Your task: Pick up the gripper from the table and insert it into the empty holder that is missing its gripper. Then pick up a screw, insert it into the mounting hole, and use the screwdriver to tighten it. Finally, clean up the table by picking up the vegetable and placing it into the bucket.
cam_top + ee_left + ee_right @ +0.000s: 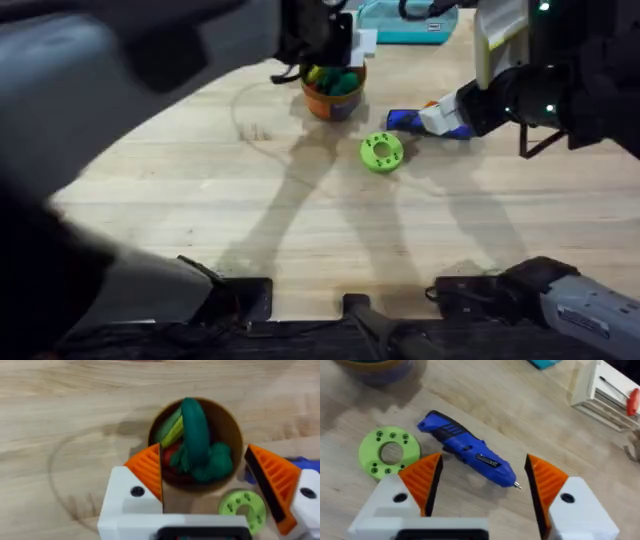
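Orange-padded and spread wide with nothing held, the left pincer [202, 485] hangs over the bucket [196, 445] where the vegetable [195, 435] lies, while the right pincer [482, 482], equally open and empty, straddles the screwdriver [467, 452] on the worktop [200, 190] beside a green disc [390, 452].

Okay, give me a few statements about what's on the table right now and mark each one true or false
1. The vegetable lies in the bucket. True.
2. The left gripper is shut on the vegetable. False: its fingers stand open above the bucket, holding nothing.
3. The screwdriver lies on the table between the open fingers of the right gripper. True.
4. The lime-green disc sits inside the bucket. False: it lies flat on the table beside the bucket.
5. The screwdriver is standing upright. False: it lies on its side.
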Robot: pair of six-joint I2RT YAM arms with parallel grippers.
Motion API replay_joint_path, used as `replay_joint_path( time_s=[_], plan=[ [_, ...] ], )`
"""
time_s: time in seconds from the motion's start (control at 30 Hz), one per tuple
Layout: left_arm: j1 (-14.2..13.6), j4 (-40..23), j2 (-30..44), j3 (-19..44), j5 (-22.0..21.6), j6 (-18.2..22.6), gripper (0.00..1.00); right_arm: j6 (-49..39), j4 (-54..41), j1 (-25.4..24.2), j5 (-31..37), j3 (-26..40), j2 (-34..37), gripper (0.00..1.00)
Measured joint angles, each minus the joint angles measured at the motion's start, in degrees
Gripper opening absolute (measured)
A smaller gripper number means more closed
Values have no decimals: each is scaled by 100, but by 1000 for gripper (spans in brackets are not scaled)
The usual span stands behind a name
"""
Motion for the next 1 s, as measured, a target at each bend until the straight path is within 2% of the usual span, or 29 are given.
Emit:
replay_joint_path(
  time_s=[0.13,0.3,0.5,0.77,1.0],
  plan=[
    [2,-818,-885,-4,-16,1,953,0,-32,0,208,-9,-378,947],
    [1,-1980,-2147,6,-66,43,953,191,-230,0,308,-9,-1235,947],
    [2,-3168,-3180,11,-93,466,955,1153,-1026,0,344,-10,-1895,947],
    [2,-3766,-3687,11,-97,856,954,2227,-1406,0,373,-10,-1965,947],
    [2,-3897,-3670,11,-102,885,955,2385,-1412,0,373,-10,-1967,947]
  ],
)
